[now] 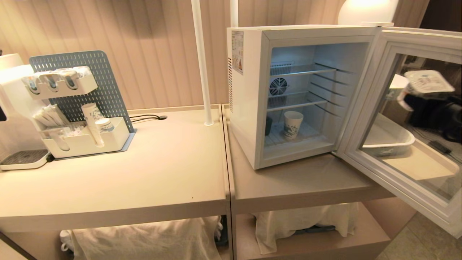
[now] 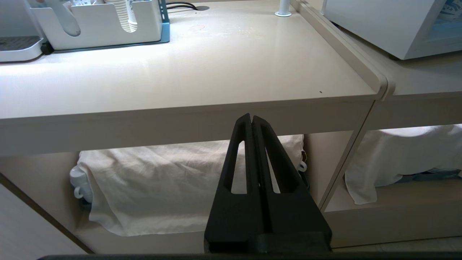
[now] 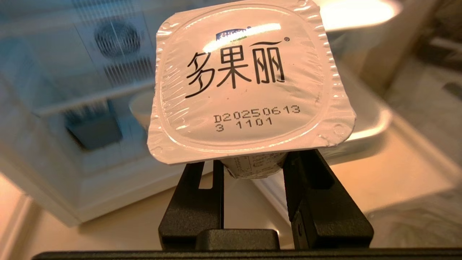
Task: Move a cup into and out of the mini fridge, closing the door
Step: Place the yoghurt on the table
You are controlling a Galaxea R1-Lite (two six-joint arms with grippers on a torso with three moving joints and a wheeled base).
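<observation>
Left gripper [image 2: 252, 119]: fingers pressed together, holding nothing; parked low, in front of the left tabletop's [image 2: 202, 65] front edge.
Right gripper [image 3: 252, 162]: clamped on the lower body of a sealed pot [image 3: 249, 83], foil lid facing the wrist camera.
Pot position: in the head view the pot [image 1: 427, 82] shows within the window of the door [image 1: 364, 104], on the robot's right, well apart from the fridge opening.
Door: swung wide open to the right, not yet closed.
Mini fridge [image 1: 249, 108]: stands on the right tabletop [image 1: 299, 180], interior lit, wire shelves bare.
Cup [image 1: 292, 124]: upright on the fridge floor, near its middle, long axis vertical, mouth up; a dark object [image 1: 269, 125] stands just to its left.
Key relation: the opening and cup lie forward and left of the right gripper; the right arm is the nearer one.
Judgement: the path inward is clear of the door but must avoid the standing cup.
</observation>
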